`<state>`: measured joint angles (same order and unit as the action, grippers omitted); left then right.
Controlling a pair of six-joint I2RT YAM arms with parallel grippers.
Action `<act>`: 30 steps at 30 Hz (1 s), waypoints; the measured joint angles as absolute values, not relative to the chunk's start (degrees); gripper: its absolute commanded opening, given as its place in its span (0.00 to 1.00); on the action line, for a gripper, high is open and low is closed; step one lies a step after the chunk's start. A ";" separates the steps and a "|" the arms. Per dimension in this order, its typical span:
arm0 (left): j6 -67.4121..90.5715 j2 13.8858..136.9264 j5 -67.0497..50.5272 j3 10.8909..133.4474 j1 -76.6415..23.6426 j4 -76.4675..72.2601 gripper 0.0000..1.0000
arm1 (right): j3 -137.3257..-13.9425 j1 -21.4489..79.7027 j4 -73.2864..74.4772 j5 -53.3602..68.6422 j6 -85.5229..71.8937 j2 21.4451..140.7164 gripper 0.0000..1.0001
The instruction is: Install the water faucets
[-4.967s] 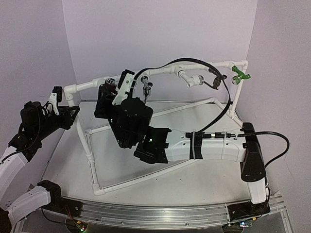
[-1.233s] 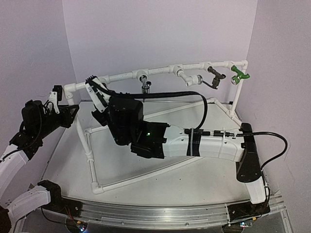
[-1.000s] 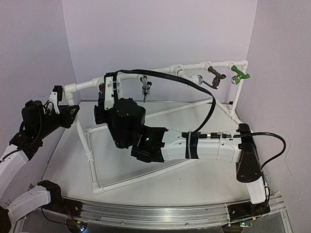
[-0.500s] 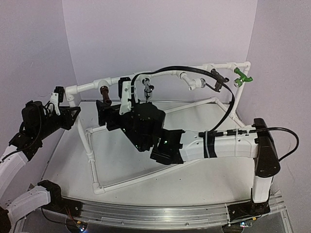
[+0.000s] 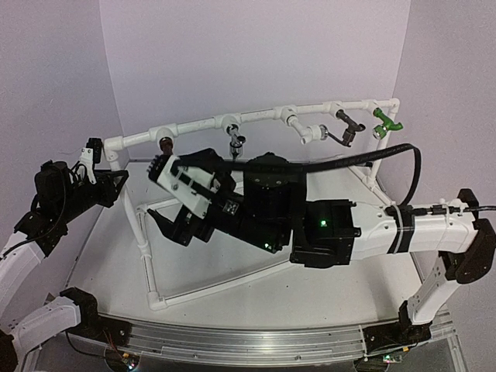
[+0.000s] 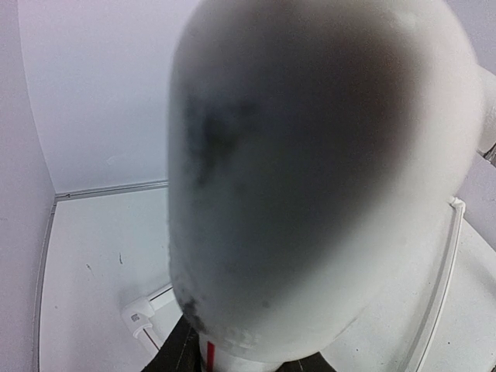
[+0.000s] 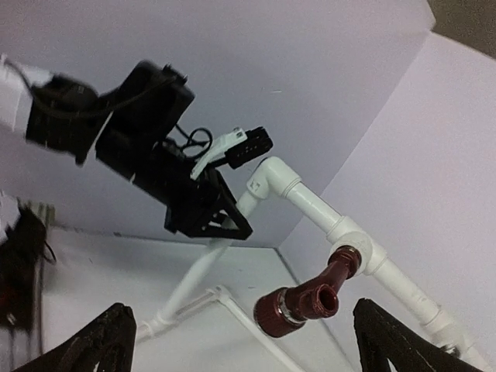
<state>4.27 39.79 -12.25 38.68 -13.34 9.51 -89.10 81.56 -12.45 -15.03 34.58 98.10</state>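
Five water faucets hang from the top rail of the white pipe frame [image 5: 263,115]: dark brown [image 5: 165,144], chrome [image 5: 235,142], white with chrome tip [image 5: 311,133], dark bronze [image 5: 348,129] and green [image 5: 385,122]. My right gripper [image 5: 160,198] is open, a little below and in front of the dark brown faucet [image 7: 306,306], which sits screwed into its tee ahead of the spread jaws [image 7: 252,341], touching neither finger. My left gripper [image 5: 115,180] is shut on the frame's left post under the corner elbow [image 7: 271,182]; that white pipe [image 6: 310,155] fills the left wrist view.
The frame's lower rails [image 5: 147,263] lie on the white table under my right arm [image 5: 349,232]. Purple walls close in the back and both sides. A black cable [image 5: 387,155] loops along the right arm, below the top rail.
My right gripper has opened, let go of the dark brown faucet and drawn back and down from the rail. The faucet stays on its tee. The left arm has not moved.
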 measured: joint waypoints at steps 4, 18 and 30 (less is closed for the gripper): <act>4.27 39.78 -12.27 38.68 -13.34 9.51 0.01 | -89.76 81.66 -6.46 -19.32 58.08 98.63 0.98; 4.25 39.77 -12.34 38.68 -13.34 9.52 0.01 | -106.18 78.23 -2.11 -31.43 107.48 111.78 0.90; 4.20 39.81 -12.54 38.68 -13.32 9.50 0.01 | -113.97 75.30 -2.02 -32.24 114.46 118.33 0.43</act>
<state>4.20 39.81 -12.54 38.68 -13.32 9.50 -113.97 75.30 -2.02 -32.24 114.46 118.33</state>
